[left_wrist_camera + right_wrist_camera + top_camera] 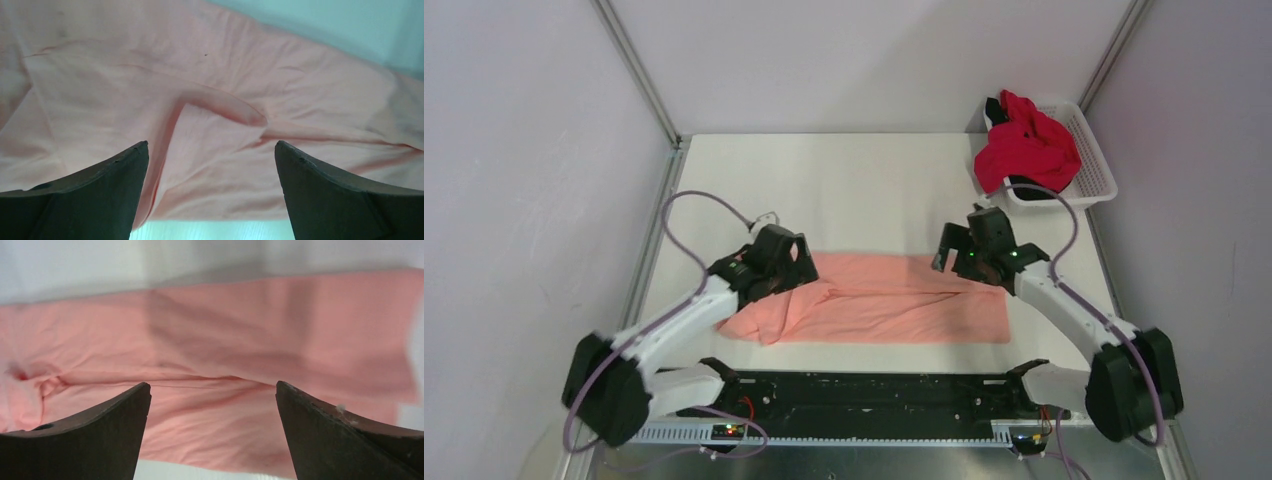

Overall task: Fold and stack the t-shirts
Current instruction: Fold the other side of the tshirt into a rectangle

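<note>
Top external view: 1 salmon-pink shirt (894, 305) lies on the white bench (854, 180), spread as a wide band between the 2 arms, near the front edge. Its right half is flat with a straight edge. Its left end is rumpled and drawn into a tapering corner. The left arm (686, 318) hovers over that rumpled end, the right arm (1064, 300) over the far right part of the shirt. Stationing 1 arm at each end suits a garment far wider than either set of jaws.

Left wrist view: the left jaws stand wide apart, both fingers (100, 192) clear of the cloth, nothing held. A raised crease and a turned-back flap sit directly below the gap.

Right wrist view: the right jaws are likewise spread and empty, over flat cloth crossed by a long fold line.

The red shirt (1027, 150) is bunched in the white mesh basket (1106, 170) at the far right corner, with the black shirt (994, 106) showing beneath it. Both are unfolded and well apart from the work area.

Assessment: folding of shirt 1 of 3 is under way, and no stack is begun. The left end probably needs smoothing before the next fold, or the crease may set crooked.
</note>
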Robot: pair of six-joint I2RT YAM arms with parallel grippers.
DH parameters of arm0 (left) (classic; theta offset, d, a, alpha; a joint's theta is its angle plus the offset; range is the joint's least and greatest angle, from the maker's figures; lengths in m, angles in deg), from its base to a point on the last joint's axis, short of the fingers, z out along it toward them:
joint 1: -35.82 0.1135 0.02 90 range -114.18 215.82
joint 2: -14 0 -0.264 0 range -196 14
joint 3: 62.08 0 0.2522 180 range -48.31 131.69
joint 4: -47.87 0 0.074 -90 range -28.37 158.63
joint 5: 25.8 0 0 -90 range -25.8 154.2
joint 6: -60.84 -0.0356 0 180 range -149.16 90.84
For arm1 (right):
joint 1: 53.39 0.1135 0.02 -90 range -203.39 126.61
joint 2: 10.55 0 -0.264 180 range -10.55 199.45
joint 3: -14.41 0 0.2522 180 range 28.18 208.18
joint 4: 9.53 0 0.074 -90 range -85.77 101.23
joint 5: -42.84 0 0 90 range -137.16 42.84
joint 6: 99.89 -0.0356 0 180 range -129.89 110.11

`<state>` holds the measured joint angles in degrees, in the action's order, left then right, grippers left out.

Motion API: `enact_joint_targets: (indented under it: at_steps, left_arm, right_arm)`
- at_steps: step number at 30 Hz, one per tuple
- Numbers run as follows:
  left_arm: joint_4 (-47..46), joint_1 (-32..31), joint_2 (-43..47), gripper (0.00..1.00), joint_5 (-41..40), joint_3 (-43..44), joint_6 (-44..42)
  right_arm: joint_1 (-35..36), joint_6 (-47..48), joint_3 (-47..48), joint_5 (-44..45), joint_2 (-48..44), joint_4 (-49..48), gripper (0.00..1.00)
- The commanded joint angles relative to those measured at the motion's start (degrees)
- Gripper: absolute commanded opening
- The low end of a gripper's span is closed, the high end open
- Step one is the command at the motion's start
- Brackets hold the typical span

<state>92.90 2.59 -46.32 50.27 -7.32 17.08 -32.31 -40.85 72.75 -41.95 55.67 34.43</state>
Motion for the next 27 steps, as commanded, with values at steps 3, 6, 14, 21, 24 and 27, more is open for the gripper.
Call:
enact_joint_targets:
  at_steps: [3,6,14,21,24,27]
  left_arm:
    - [-7.43,2.58,-15.19,1.00,9.52,3.45,-1.42]
    - [-8.55,2.30,-17.59,1.00,11.91,2.92,-1.19]
    - [-9.66,-8.39,-7.27,1.00,25.52,-0.77,-6.19]
    - [-9.23,-10.71,0.41,1.00,35.76,-6.52,-10.43]
    - [-7.41,-10.71,2.53,1.00,26.60,-3.83,-11.23]
    - [-5.77,-10.15,4.21,1.00,16.37,-1.51,-11.67]
  right_arm:
    - [1.16,1.85,0.30,-13.74,11.40,-14.14,0.99]
    - [1.15,1.77,0.59,-12.91,12.93,-13.65,0.99]
    - [1.03,2.48,0.60,-7.48,10.67,-10.17,0.99]
    - [0.30,3.08,0.60,-7.13,9.57,-9.82,0.99]
    - [0.15,3.26,0.60,-6.89,9.33,-9.84,0.99]
    - [0.03,3.44,0.60,-6.80,9.29,-10.19,0.99]
